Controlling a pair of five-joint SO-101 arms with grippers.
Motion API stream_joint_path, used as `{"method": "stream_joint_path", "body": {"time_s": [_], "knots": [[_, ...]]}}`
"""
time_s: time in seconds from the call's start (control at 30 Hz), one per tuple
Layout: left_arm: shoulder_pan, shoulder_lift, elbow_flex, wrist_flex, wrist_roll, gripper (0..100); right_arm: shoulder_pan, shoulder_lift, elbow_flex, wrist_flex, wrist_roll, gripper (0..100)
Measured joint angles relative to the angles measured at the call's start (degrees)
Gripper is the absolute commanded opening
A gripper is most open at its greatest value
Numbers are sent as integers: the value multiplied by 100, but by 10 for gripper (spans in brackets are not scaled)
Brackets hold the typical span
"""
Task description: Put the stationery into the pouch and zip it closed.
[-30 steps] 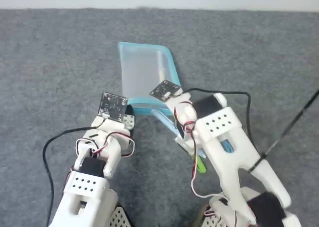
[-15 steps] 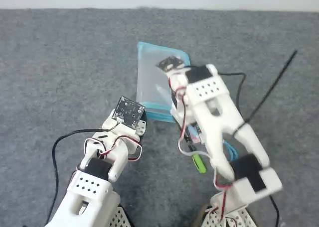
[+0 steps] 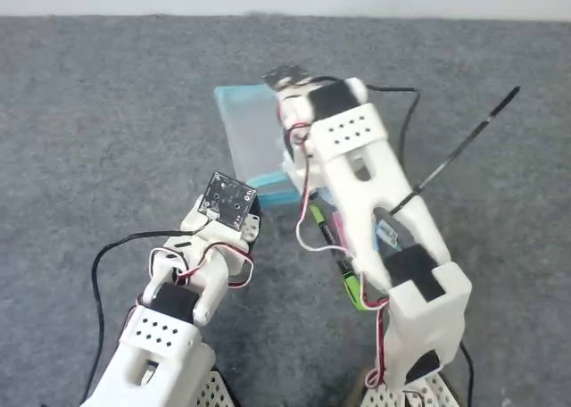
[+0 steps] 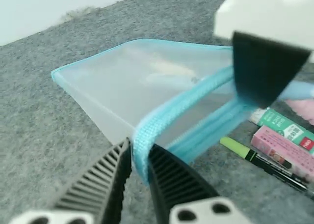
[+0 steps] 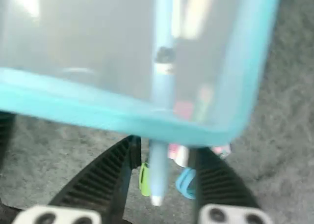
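Observation:
The translucent pouch [image 3: 245,135] with a blue zipper edge lies on the grey carpet. My left gripper [image 4: 140,167] is shut on the pouch's [image 4: 147,76] near zipper edge, holding the mouth up. The right arm [image 3: 343,139] stretches over the pouch's mouth. My right gripper [image 5: 164,145] is open at the pouch's [image 5: 98,47] blue rim. A light blue pen [image 5: 157,180] lies between its fingers with a gap on each side, and its front part shows through the pouch wall. A green highlighter [image 4: 240,150] and a pink box [image 4: 284,140] lie beside the mouth.
More stationery lies under the right arm: the green highlighter [image 3: 354,289] and a blue item [image 3: 389,235]. A black cable [image 3: 464,148] runs off to the right. Open carpet [image 3: 107,112] lies left of and beyond the pouch.
The right arm swung forward over the pouch's mouth, carrying the pen inside. The pouch turned and slid left. The left gripper shifted right earlier and has since kept still on the edge.

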Motion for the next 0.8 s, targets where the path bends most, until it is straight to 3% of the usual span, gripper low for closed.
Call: {"method": "stream_joint_path", "body": {"time_s": [0.3, 0.53, 0.8], "knots": [[0, 0, 0, 0, 0, 12, -123, -149, 0, 0, -9, 199], [0, 0, 0, 0, -44, 12, -343, -1477, 79, 0, 527, 199], [-62, 0, 0, 0, -44, 12, -985, -2822, 1389, -255, 949, 199]]}}
